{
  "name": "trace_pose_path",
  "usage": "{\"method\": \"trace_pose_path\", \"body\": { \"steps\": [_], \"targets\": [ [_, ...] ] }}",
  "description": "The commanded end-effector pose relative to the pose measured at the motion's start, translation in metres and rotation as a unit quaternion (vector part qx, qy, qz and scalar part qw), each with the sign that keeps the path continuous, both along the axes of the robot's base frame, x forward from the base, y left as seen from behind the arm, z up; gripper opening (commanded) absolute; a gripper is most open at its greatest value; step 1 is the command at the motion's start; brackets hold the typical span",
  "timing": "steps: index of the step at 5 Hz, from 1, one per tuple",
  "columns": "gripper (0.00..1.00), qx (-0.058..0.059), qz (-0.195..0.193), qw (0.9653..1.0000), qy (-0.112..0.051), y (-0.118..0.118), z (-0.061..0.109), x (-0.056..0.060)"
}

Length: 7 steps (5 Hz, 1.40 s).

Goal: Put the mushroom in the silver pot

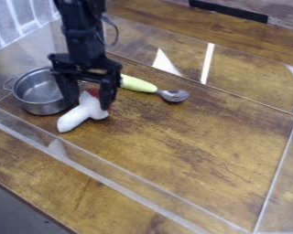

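Mushroom (81, 116), beside silver pot (39, 92); pincer (91, 102) spread over cap, a lopsided descent possibly rolling it away.

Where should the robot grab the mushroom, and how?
Probably around the fat white stem of the mushroom: it lies on its side, so the open gripper could come from above, one finger each side, across the stem's length.
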<state>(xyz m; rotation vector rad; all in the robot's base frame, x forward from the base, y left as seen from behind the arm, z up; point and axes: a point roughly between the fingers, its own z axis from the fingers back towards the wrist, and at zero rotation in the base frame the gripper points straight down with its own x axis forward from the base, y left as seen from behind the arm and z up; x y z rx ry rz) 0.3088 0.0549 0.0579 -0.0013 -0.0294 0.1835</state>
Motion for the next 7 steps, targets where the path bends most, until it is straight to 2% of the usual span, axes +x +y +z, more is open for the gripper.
{"method": "trace_pose_path", "body": {
  "steps": [1, 2, 4, 5, 6, 7],
  "targets": [
    [0.0, 0.007, -0.047, 0.9986, -0.023, -0.009, 0.011, 0.014],
    [0.0, 0.007, -0.039, 0.999, -0.022, -0.009, 0.006, 0.013],
    [0.0, 0.008, -0.013, 0.9993, -0.035, 0.002, 0.062, 0.01],
    [0.0, 0.01, 0.011, 0.9985, -0.053, 0.025, 0.087, 0.008],
    [0.0, 0.014, 0.025, 0.9976, -0.063, 0.046, 0.1, -0.002],
    [0.0, 0.015, 0.027, 0.9974, -0.065, 0.055, 0.1, -0.015]
  ]
}}
